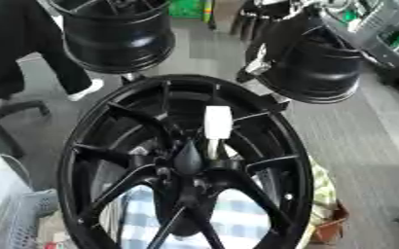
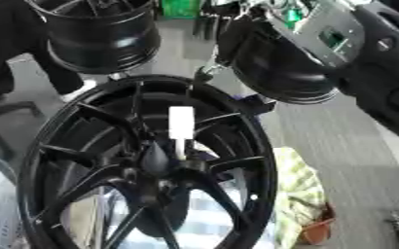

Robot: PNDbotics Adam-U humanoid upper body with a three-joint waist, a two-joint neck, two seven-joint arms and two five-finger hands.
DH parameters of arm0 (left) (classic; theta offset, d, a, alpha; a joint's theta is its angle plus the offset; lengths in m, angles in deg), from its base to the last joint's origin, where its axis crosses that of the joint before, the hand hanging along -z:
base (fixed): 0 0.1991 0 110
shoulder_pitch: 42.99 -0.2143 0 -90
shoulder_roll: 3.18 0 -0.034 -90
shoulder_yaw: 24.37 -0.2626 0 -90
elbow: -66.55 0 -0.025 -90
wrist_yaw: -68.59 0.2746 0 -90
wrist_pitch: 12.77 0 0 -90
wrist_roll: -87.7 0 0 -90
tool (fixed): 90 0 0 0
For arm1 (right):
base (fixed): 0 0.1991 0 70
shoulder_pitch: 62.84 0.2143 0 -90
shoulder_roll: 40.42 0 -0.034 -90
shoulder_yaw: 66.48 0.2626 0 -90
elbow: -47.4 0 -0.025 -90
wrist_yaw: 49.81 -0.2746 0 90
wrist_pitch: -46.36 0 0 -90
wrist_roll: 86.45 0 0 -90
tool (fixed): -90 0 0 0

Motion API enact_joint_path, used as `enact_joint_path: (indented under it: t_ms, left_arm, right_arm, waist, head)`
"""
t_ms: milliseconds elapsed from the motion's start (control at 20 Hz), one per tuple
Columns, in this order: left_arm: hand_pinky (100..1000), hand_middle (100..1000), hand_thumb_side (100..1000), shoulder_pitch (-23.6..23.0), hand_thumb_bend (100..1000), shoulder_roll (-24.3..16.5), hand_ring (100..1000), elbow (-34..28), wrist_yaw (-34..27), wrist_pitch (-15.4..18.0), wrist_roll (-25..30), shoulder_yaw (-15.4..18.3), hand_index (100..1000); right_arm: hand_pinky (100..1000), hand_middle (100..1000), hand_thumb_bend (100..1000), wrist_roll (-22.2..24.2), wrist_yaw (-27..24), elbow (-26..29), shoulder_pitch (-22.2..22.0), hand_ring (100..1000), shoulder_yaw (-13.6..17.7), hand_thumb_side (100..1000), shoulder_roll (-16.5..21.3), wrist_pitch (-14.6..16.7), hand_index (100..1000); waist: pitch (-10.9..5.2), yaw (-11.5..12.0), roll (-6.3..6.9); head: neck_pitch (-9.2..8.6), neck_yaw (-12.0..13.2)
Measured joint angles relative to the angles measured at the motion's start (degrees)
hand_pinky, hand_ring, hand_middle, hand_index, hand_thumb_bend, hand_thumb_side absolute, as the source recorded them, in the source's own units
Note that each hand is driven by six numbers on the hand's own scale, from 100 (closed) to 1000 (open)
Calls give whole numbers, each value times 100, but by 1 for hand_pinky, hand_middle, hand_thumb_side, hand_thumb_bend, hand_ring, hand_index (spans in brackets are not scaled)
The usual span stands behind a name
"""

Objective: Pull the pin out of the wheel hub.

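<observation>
The wheel hub (image 1: 182, 165), a black multi-spoke rim, lay flat with its spoked face turned up and filled the lower middle of both views. The pin (image 1: 217, 129) was white, with a broad blocky head above a thinner shank. It sat just above the hub's centre, between two upper spokes, and its lower end ran in beside the dark centre boss (image 1: 188, 158). Whether it was still fully seated could not be told.

The right hand showed near the wheel's upper rim, its fingers spread and holding nothing; the left hand was out of view. A black bulk (image 2: 386, 73) with round recesses at the upper right edge of the right eye view was probably part of the robot's right arm. It was well apart from the pin.

The step was judged not yet begun. To do it well, a hand should come in over the upper rim, between the spokes, and close thumb and fingers on the white head, not the thin shank. The pull should then follow the pin's own line, since a sideways tug could jam it or tip the wheel. The other hand could steady the rim.

Two more black rims (image 1: 117, 36) stood beyond, clear of the work.
</observation>
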Motion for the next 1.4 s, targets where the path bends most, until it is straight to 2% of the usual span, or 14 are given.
enact_joint_path:
  t_ms: [850,1400]
  left_arm:
    - [772,651,565,0,100,22,762,0,3,-45,35,-30,816]
    - [773,652,573,-2,100,53,762,0,2,-77,39,-31,816]
  right_arm:
    - [784,717,594,-290,-894,591,-172,763,-251,231,-40,-291,815]
    - [781,714,577,-395,-1175,679,-388,762,-356,210,-38,-417,812]
  waist:
    - [4,24,-24]
    - [28,52,-25]
  head:
    - [3,48]
    - [28,43]
